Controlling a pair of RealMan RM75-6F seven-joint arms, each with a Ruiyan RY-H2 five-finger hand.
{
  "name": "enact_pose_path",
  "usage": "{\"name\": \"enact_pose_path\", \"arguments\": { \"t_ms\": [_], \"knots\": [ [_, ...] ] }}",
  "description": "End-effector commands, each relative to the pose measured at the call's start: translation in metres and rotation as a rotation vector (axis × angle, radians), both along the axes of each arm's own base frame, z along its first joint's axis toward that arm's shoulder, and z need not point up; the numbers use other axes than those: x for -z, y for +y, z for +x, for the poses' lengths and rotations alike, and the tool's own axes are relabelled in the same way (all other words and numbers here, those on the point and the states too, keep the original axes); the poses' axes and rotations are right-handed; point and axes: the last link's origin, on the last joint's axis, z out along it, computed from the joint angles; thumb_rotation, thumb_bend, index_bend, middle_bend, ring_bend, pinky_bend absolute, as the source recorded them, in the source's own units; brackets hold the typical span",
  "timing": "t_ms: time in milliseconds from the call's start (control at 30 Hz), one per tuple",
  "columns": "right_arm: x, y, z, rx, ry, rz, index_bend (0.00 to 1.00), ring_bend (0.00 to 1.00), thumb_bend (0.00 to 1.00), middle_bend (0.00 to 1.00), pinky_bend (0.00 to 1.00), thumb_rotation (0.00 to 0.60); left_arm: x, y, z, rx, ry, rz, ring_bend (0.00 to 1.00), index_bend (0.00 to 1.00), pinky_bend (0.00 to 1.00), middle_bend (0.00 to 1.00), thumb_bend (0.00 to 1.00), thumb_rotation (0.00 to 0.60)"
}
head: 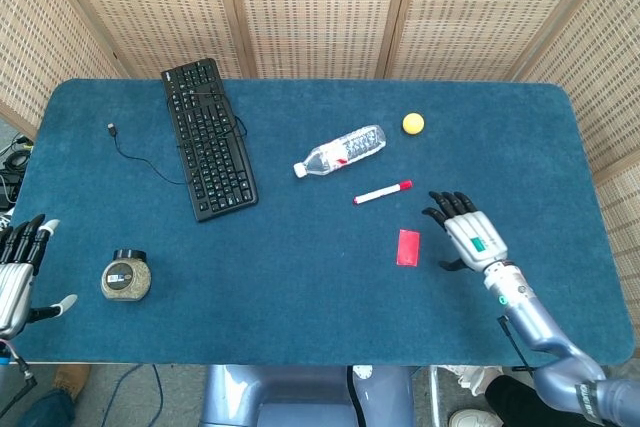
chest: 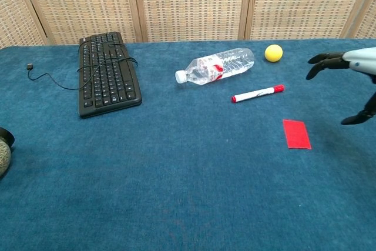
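The right hand (head: 468, 232) hangs with fingers spread, holding nothing, just beside the red card (head: 408, 247). The left hand (head: 18, 272) is spread and holding nothing too, at the table edge (head: 30, 352) near the jar (head: 126, 276).

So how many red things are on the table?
2. A red card lies flat near the right hand, and a marker with a red cap lies just below the bottle, which has a partly red label.
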Motion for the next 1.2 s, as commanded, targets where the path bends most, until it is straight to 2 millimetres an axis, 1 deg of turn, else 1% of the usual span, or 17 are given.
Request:
{"name": "enact_pose_path", "arguments": {
  "t_ms": [33,100,233,433,667,833,1200],
  "knots": [
    [0.023,-0.006,0.006,-0.028,0.047,0.021,0.2,0.0,0.18,0.0,0.0,0.6,0.002,0.002,-0.001,-0.007,0.006,-0.007,0.0,0.0,0.0,0.0,0.0,0.6],
    [0.035,-0.007,0.005,-0.024,0.064,0.029,0.2,0.0,0.19,0.0,0.0,0.6,0.004,0.003,-0.002,-0.014,0.009,-0.013,0.0,0.0,0.0,0.0,0.0,0.6],
    [0.049,-0.007,0.005,-0.02,0.078,0.041,0.2,0.0,0.19,0.0,0.0,0.6,0.005,0.005,-0.003,-0.018,0.014,-0.016,0.0,0.0,0.0,0.0,0.0,0.6],
    [0.063,-0.006,0.007,-0.021,0.07,0.051,0.23,0.0,0.19,0.0,0.0,0.6,0.006,0.006,-0.004,-0.027,0.016,-0.014,0.0,0.0,0.0,0.0,0.0,0.6],
    [0.072,-0.001,0.011,-0.033,0.058,0.064,0.25,0.0,0.19,0.0,0.0,0.6,0.007,0.008,-0.005,-0.037,0.019,-0.019,0.0,0.0,0.0,0.0,0.0,0.6],
    [0.08,-0.001,0.014,-0.037,0.065,0.068,0.25,0.0,0.19,0.0,0.0,0.6,0.007,0.008,-0.005,-0.038,0.018,-0.021,0.0,0.0,0.0,0.0,0.0,0.6],
    [0.083,-0.003,0.011,-0.022,0.074,0.062,0.26,0.0,0.19,0.0,0.0,0.6,0.008,0.008,-0.006,-0.039,0.016,-0.028,0.0,0.0,0.0,0.0,0.0,0.6]
  ]
}}
